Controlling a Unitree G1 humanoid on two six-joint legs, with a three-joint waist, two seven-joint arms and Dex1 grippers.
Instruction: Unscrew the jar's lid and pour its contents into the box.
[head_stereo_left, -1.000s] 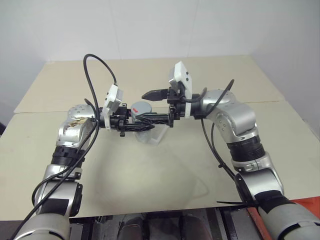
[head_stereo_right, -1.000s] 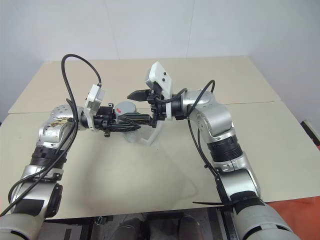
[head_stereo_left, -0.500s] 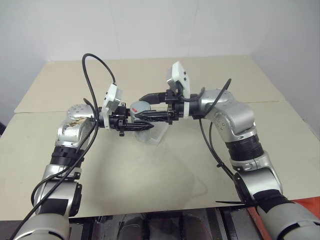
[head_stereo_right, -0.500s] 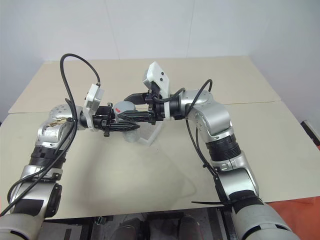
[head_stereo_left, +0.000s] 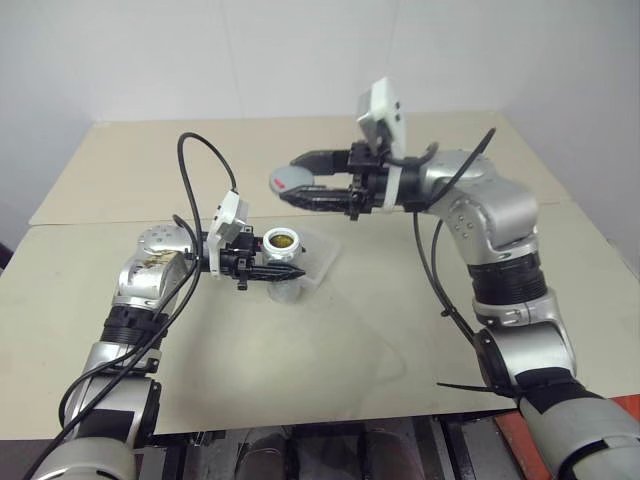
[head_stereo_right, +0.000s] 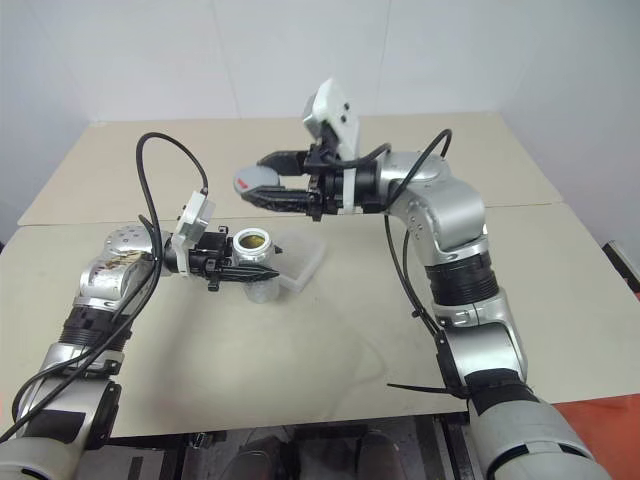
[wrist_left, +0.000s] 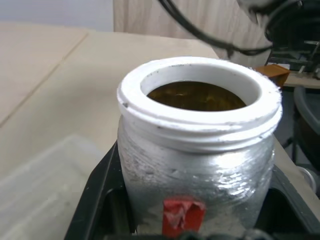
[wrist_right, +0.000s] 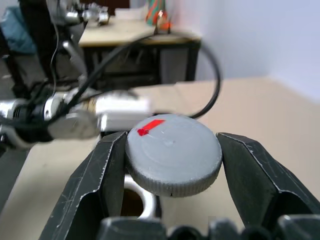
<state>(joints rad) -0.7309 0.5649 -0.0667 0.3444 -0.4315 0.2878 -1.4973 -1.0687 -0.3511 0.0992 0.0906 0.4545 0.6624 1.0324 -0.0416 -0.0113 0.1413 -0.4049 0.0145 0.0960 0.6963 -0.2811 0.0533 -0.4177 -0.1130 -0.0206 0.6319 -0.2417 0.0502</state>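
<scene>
The jar (wrist_left: 197, 165) stood upright, lid off, clamped between the two black fingers of the left gripper (head_stereo_left: 283, 271), which gripped its body from both sides. Jar body: silver-grey, crinkled foil-like surface, w/ a small red patch low on the side facing the left wrist view. Neck: white, threaded, thick rounded rim w/ a few dark specks. Inside, the contents (wrist_left: 196, 96) appeared as a brownish-gold mass filling the jar to just below the neck; individual grains could not be resolved.

The jar was held just above the bench (head_stereo_left: 330, 360), approx. mid-bench, its base at the near-left edge of the box (head_stereo_left: 318, 262). Whether the base touched the box could not be told. Box: clear, shallow, rounded corners, lying flat on the bench.

The lid (wrist_right: 172, 154) was held in the right gripper (head_stereo_left: 294, 184), fingers closed on its rim from opposite sides. Lid: round, grey, ribbed edge, flat top w/ a red mark near one edge. It was up and apart from the jar, toward the far side of the bench, top face tilted toward the head camera.
</scene>
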